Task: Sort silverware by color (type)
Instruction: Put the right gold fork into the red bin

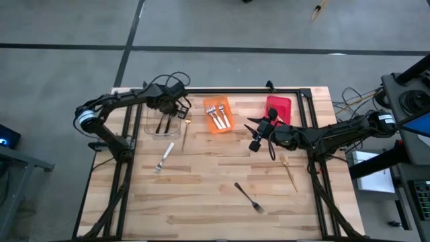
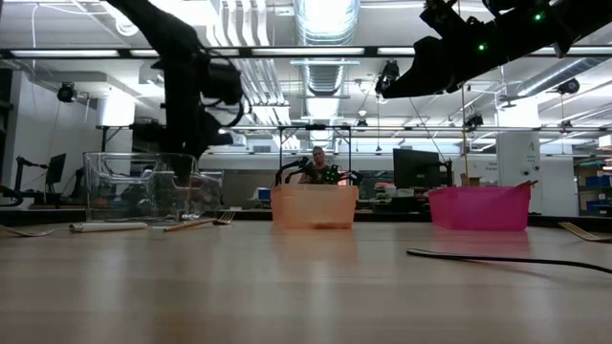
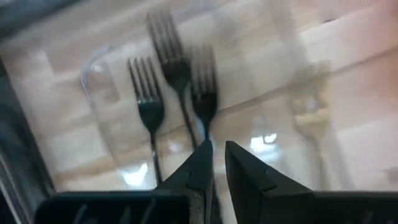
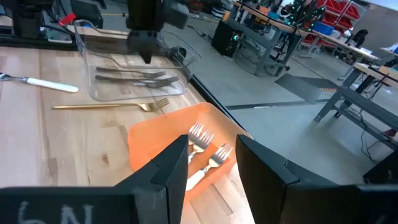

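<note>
Three dark forks [image 3: 152, 99] lie in the clear bin [image 1: 152, 129], and my left gripper [image 3: 219, 149] hangs over that bin [image 1: 179, 107], its fingers a narrow gap apart. My right gripper [image 4: 211, 146] is open and empty, raised between the orange bin [image 1: 217, 126] and the red bin [image 1: 279, 107]. Three white-handled forks [image 4: 208, 155] lie in the orange bin. Flat on the table lie a gold fork [image 1: 187, 125] beside the clear bin, a white-handled fork [image 1: 164, 157], another gold fork [image 1: 290, 172] and a dark fork [image 1: 249, 197]. My left gripper points down into the clear bin, with its fingertips [image 3: 202, 155] right at the handle end [image 3: 207, 127] of one dark fork. I cannot tell whether they touch it.
The three bins stand in a row along the table's far side, the clear bin's walls around my left gripper. A black frame edges the table [image 1: 201, 222]. The near half of the wood holds only loose forks. A person sits in the room far behind [image 2: 317, 162].
</note>
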Robot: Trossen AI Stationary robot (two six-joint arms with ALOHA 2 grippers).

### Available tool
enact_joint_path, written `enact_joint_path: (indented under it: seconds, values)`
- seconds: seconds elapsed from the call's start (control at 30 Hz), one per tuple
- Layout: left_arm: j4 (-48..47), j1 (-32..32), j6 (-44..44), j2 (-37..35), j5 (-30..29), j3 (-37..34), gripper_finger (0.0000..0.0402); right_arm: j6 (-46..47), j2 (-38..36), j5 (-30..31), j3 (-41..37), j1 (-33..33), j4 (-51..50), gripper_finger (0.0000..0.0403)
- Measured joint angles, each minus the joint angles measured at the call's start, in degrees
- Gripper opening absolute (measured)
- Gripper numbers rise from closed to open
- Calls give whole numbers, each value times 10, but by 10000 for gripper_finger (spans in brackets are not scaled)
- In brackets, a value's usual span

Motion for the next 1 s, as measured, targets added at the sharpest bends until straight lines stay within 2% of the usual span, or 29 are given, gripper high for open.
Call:
enact_joint_path:
  seconds: [0.3,0.5,0.63,0.77,1.0]
  values:
    - [69,-178,-28,-29,-113,0,26,27,0,-3,0,0,0,125]
    - [127,-297,-44,-29,-177,0,26,80,0,-44,0,0,-9,125]
    - [197,-362,37,-29,-182,1,26,167,0,-114,0,0,-50,125]
    - [291,-419,171,-29,-183,1,26,250,10,-203,0,0,-89,125]
    - [447,-459,358,-29,-182,-1,26,351,57,-308,0,0,-111,125]
